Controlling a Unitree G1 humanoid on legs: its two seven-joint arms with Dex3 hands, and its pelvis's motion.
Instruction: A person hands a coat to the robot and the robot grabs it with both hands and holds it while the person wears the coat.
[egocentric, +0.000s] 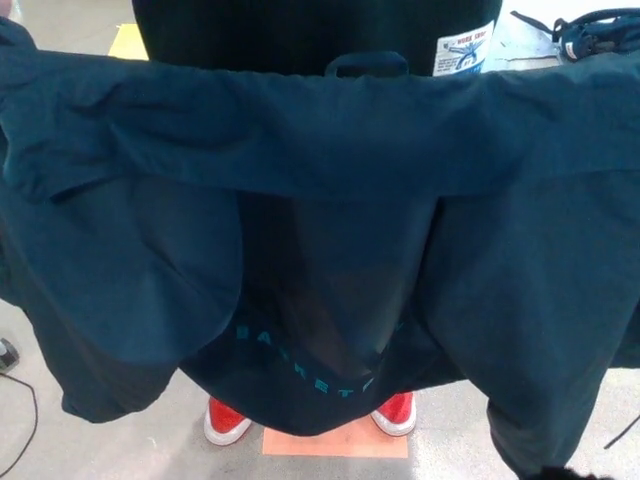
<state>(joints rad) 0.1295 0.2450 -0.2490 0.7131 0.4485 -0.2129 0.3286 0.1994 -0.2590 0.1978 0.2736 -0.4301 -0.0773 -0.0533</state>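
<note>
The person in red shoes holds the dark teal coat (330, 200) spread wide across my view so the person in red shoes (228, 420) can slip in, though my fingers are hidden behind the cloth.

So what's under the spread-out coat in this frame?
Below the coat's hem, two red shoes stand by an orange floor patch on the grey floor. A cable runs at left. The person's legs are hidden.
</note>
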